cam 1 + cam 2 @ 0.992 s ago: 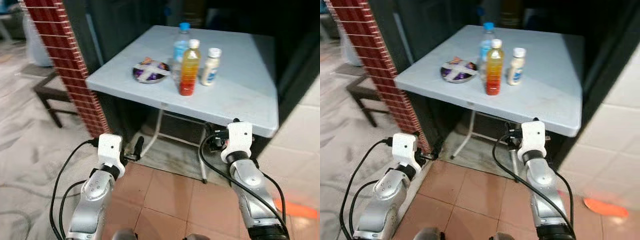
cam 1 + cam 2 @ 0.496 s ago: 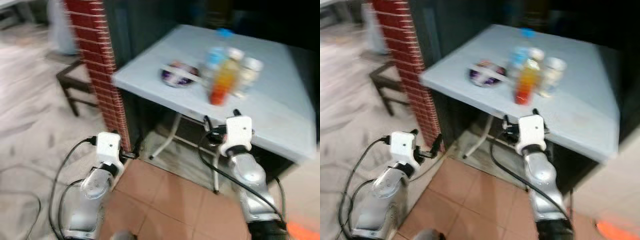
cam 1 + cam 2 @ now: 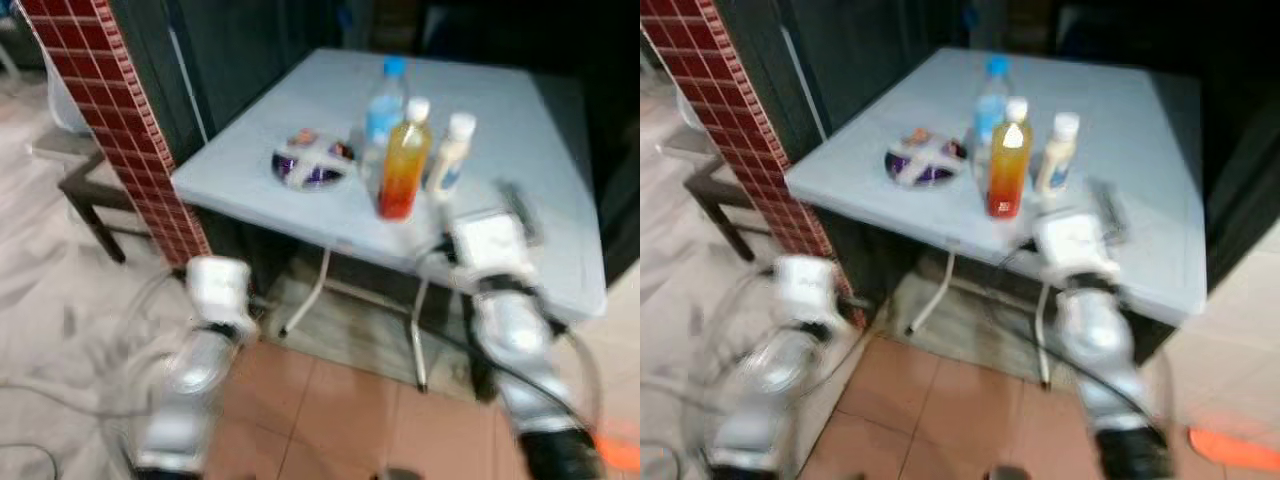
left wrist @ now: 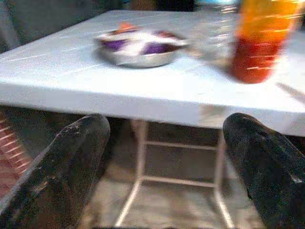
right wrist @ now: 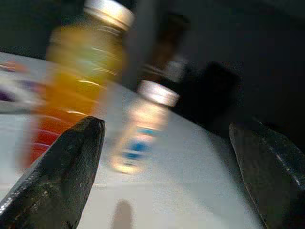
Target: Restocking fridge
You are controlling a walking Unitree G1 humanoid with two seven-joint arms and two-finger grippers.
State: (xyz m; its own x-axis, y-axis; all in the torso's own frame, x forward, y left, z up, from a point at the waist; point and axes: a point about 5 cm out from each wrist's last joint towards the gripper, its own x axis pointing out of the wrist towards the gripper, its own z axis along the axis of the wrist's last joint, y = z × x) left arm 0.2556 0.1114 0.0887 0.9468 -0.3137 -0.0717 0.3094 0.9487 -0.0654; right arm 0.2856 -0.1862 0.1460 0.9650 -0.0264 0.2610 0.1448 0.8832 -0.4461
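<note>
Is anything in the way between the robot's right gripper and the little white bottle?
Nothing visible. The right gripper is open above the table, and only bare tabletop lies between it and the little white bottle. The orange bottle stands off to one side.

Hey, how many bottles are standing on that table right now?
3, clustered on the pale table: a blue-capped water bottle at the back, an orange drink bottle in front of it, and a small white bottle to its right.

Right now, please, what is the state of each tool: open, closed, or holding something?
Left tool: open, holding nothing, in front of the table edge.
Right tool: open, holding nothing, above the table and facing the small white bottle.
</note>
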